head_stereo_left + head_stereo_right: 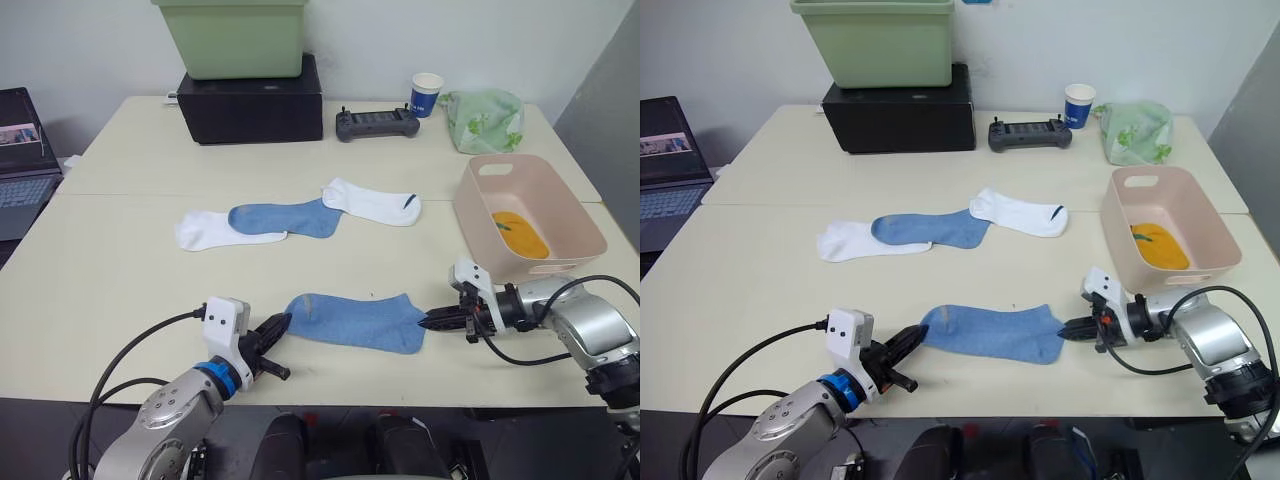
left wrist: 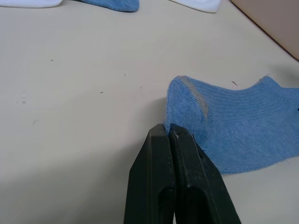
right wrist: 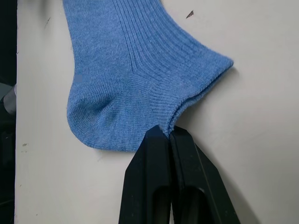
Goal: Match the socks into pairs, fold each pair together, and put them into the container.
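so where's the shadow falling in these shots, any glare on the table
Left wrist view: a broad soft shadow darkens the table beside the left gripper. Right wrist view: a dim shadow beside the right gripper, under the blue sock. Head views: even light, no obvious glare.

Near blue sock (image 1: 362, 321) btwn L gripper (image 1: 277, 328) & R gripper (image 1: 432, 320); orange sock (image 1: 519, 236) in pink tub (image 1: 585, 231)

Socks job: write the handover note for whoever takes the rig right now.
Left gripper: shut on the toe end of the near blue sock. Right gripper: shut on its cuff end. The sock lies flat on the table.
Mid-table: second blue sock overlapping one white sock; other white sock touches it.
Done: an orange sock is in the pink container.
Left: pair and fold blue, then white, into the container.
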You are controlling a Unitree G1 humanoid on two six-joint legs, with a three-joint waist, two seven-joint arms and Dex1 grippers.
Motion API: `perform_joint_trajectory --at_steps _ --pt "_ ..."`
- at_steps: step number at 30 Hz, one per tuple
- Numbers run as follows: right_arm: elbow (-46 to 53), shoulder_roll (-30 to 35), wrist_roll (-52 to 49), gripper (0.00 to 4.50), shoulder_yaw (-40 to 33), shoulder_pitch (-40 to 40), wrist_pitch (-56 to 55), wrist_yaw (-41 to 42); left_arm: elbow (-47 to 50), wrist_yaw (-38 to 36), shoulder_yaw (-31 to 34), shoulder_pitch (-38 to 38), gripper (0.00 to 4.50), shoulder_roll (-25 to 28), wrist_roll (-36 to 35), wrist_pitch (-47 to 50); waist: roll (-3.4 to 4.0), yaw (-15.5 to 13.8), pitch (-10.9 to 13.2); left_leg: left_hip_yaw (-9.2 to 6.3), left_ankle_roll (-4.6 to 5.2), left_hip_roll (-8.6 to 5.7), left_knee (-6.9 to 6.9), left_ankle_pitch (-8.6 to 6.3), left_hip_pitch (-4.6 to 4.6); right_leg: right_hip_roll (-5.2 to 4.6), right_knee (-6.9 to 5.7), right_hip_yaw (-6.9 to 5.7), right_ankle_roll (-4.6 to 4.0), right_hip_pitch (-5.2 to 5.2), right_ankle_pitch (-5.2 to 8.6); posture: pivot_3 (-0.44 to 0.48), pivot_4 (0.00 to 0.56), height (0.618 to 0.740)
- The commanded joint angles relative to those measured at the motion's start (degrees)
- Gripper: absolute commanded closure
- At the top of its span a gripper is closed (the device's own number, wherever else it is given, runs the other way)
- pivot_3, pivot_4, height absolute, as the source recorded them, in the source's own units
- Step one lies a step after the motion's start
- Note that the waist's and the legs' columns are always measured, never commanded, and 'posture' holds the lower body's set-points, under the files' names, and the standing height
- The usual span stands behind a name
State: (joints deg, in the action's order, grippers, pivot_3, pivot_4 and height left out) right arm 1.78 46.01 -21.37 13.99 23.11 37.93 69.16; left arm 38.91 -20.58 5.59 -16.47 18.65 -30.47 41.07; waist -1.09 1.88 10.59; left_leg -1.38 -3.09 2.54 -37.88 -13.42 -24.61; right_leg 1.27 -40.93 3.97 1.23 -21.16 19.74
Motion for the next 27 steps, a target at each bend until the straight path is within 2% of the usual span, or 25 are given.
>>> perform_joint_trajectory --at_steps 1,6,9,10,11,14,17,19,21,23,25,26,27 --pt "-0.4 -0.3 0.8 4.48 0.0 2.2 -1.1 0.9 0.8 0.1 -0.6 -2.3 4.50 0.1 0.1 -1.0 0.00 -0.1 0.0 -0.02 0.00 0.00 0.00 0.00 0.00 0.00 0.00 -0.01 0.00 0.00 0.00 0.000 0.150 0.740" --pt "-1.1 -0.7 1.4 4.48 0.2 3.4 -1.1 1.5 -1.5 -1.1 -1.5 -3.8 4.50 0.5 0.5 -2.3 0.00 -0.1 0.0 -0.02 0.00 -0.02 0.00 0.00 0.00 -0.01 0.01 -0.02 0.00 0.00 0.00 0.000 0.150 0.740" --pt "-0.7 -0.7 1.5 3.84 -0.5 3.3 -1.0 1.6 -2.2 -2.2 -1.5 -4.4 4.50 0.8 -0.2 -2.8 0.00 -0.1 0.0 -0.01 0.00 -0.02 0.00 0.00 0.00 -0.01 0.01 -0.02 0.00 0.01 0.00 0.000 0.150 0.740" --pt "-0.4 -0.6 1.3 3.45 -0.9 3.2 -0.8 1.6 -2.2 -2.6 -1.3 -4.6 4.09 0.8 -0.5 -3.0 0.00 -0.1 0.0 -0.01 0.00 -0.02 0.00 0.00 0.00 -0.01 0.01 -0.02 0.00 0.01 0.00 0.000 0.150 0.740" --pt "-0.1 -0.4 0.9 3.18 -1.4 3.1 -0.4 1.6 -1.9 -2.5 -1.0 -4.6 3.91 0.8 -0.8 -3.0 0.00 -0.1 0.0 -0.01 0.00 -0.02 0.00 0.00 0.00 -0.01 0.01 -0.02 0.00 0.01 0.00 0.000 0.150 0.740" --pt "2.0 1.2 -0.5 2.08 -4.2 2.3 0.9 1.3 -1.4 -1.5 2.4 -3.0 2.95 0.6 -3.0 -2.5 0.00 -0.1 0.0 -0.01 0.00 -0.02 0.00 0.00 0.00 -0.01 0.01 -0.02 0.00 0.00 0.00 0.000 0.150 0.740" --pt "5.5 2.0 -2.5 1.04 -7.8 0.8 1.5 0.1 -0.6 -3.3 5.9 -2.5 2.02 3.8 -5.2 -1.3 0.00 -0.1 0.0 -0.04 0.00 0.00 0.01 0.00 -0.01 -0.01 0.00 -0.04 0.00 0.00 0.00 0.000 0.150 0.740" --pt "9.2 0.7 -5.3 1.00 -12.1 0.5 3.0 -2.9 0.8 -6.2 9.9 -2.3 1.39 8.2 -8.1 0.0 0.00 0.0 0.0 -0.05 0.00 0.02 0.03 0.00 -0.01 0.00 0.01 -0.05 0.00 -0.01 0.00 0.000 0.150 0.740" --pt "13.2 -0.4 -6.7 1.00 -13.4 0.4 3.4 -4.7 0.6 -8.4 13.4 1.5 0.76 13.1 -10.2 0.5 0.00 0.0 0.0 -0.02 0.00 0.04 0.04 0.00 -0.01 0.01 -0.04 -0.02 0.00 -0.05 0.00 0.000 0.150 0.740" --pt "16.1 -1.8 -7.2 1.00 -12.9 0.0 2.7 -6.0 -1.0 -10.1 14.0 6.2 0.76 16.8 -10.5 0.2 0.00 -0.1 0.0 -0.10 0.00 0.05 0.04 0.00 0.00 0.03 -0.06 -0.11 0.00 -0.04 0.00 0.000 0.150 0.740" --pt "17.5 -5.1 -5.5 1.00 -11.2 -0.4 -0.2 -8.9 -3.5 -13.8 9.6 11.1 0.76 20.0 -7.3 -2.1 -0.03 -0.2 0.0 -0.11 -0.01 0.03 0.03 0.00 0.02 0.04 -0.04 -0.15 0.00 0.02 0.00 0.000 0.150 0.740" --pt "18.1 -6.4 -5.1 1.18 -10.3 -0.8 -0.8 -9.7 -4.4 -15.5 7.1 13.3 0.73 20.8 -6.2 -3.3 -0.02 -0.2 0.0 -0.06 -0.01 0.01 0.03 0.00 0.02 0.05 0.00 -0.12 0.00 0.02 0.00 0.000 0.150 0.740" --pt "18.6 -7.4 -3.9 1.39 -9.0 -1.2 -2.3 -10.4 -5.3 -17.1 4.8 15.4 0.93 21.1 -5.2 -4.6 -0.02 -0.2 0.0 -0.01 -0.01 -0.08 0.04 0.00 0.02 0.04 0.02 -0.11 0.01 0.03 0.01 0.000 0.150 0.740"
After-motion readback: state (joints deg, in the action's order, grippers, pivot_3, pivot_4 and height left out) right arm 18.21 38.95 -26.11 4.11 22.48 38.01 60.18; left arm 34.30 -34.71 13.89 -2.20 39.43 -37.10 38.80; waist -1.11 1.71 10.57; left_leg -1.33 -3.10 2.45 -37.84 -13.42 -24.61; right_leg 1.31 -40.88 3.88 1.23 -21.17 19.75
